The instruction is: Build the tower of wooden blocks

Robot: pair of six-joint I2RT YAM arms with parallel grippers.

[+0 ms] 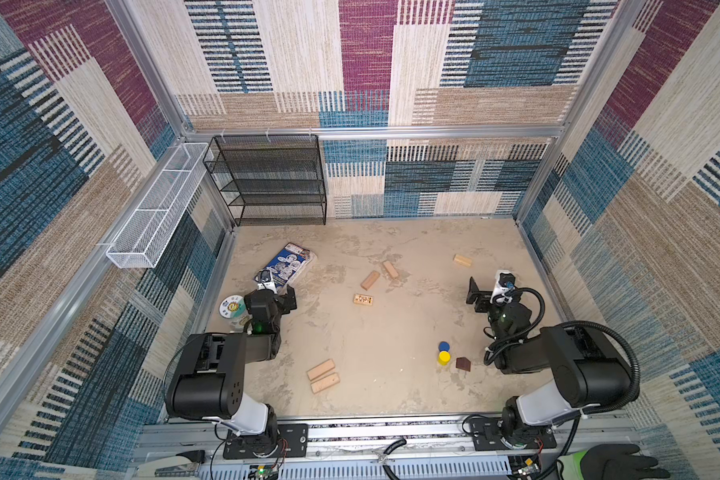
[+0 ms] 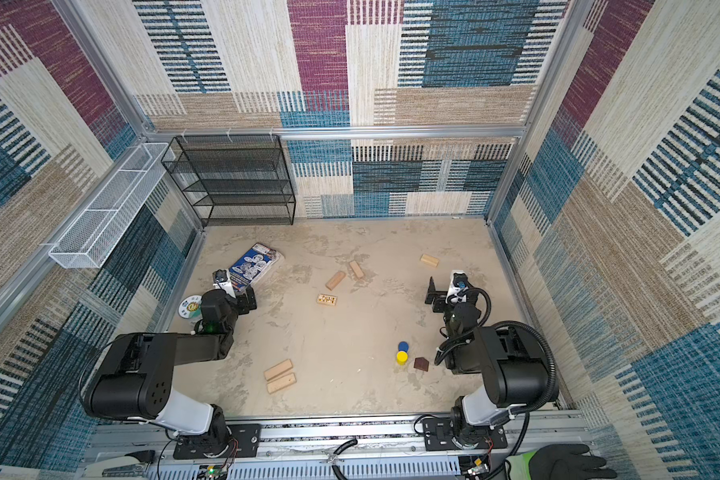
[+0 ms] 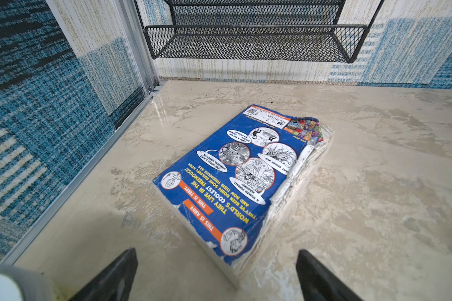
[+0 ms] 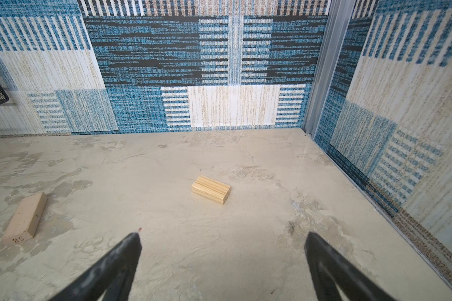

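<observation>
Starting the tower: wood blocks point(image 1: 370, 280) lie scattered and unstacked across the tabletop point(image 1: 391, 332).
Judged light, stiff and smooth, each should be pinched across its long sides. One bar point(image 4: 211, 192) lies toward the far right corner, ahead of the right gripper point(image 4: 223, 234), whose jaws stand wide apart, empty and touching nothing. A pair of bars point(image 1: 323, 376) lies near the front edge, with the yellow cylinder point(image 1: 444, 356), blue disc point(image 1: 444, 346) and dark-brown piece point(image 1: 463, 364) to their right. The left gripper point(image 3: 216, 251), equally wide and empty, faces a book point(image 3: 235, 177).

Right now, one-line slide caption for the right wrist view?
Open, empty right gripper faces a pale wood block; a numbered block lies nearby.
</observation>
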